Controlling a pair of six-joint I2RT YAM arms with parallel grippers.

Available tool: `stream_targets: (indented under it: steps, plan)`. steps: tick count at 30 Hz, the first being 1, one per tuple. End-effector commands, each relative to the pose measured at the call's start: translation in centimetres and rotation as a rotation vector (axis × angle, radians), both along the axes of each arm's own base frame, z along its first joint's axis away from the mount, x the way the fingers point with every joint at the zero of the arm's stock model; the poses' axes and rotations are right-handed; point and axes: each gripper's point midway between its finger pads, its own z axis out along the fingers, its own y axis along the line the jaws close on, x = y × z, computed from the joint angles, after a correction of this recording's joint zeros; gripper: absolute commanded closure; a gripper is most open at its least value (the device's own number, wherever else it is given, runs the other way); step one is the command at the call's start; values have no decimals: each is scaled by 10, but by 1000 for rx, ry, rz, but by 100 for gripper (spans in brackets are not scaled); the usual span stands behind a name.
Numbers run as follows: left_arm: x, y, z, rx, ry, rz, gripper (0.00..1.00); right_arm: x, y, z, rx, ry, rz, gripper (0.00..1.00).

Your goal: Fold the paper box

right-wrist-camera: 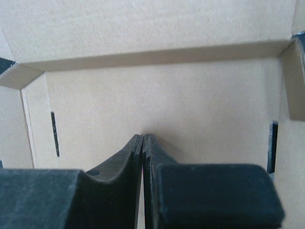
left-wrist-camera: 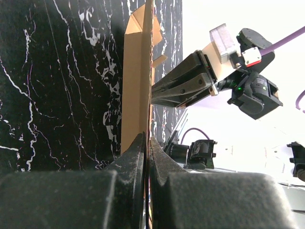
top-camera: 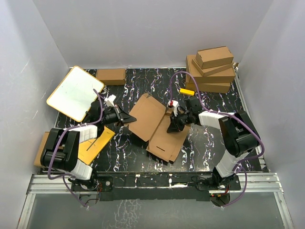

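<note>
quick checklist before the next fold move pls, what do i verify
1. Left gripper clamped on the paper box edge: ok.
2. Right gripper shut, tips against the inner panel: ok.
3. Firm enough pressure from the right gripper to hold the sheet down: cannot tell.
4. Crease showing ahead of the right fingertips: ok.
5. Stack of boxes apart from the sheet: ok.
6. Yellow card apart from the sheet: ok.

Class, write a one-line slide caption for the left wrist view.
Left gripper pinches the edge of the paper box, seen edge-on; the shut right gripper points at its other side.
</note>
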Motion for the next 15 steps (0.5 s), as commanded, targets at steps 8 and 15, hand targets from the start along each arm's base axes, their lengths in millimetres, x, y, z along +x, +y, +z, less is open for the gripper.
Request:
stream_targets:
  steps: [8, 15]
  plan:
    - [-12, -16, -19, 22, 52, -94, 100, 15, 4, 5, -19, -54, 5, 91]
    - [-7, -13, -12, 80, -15, -108, 100, 5, 10, 31, 52, -53, 129, 86]
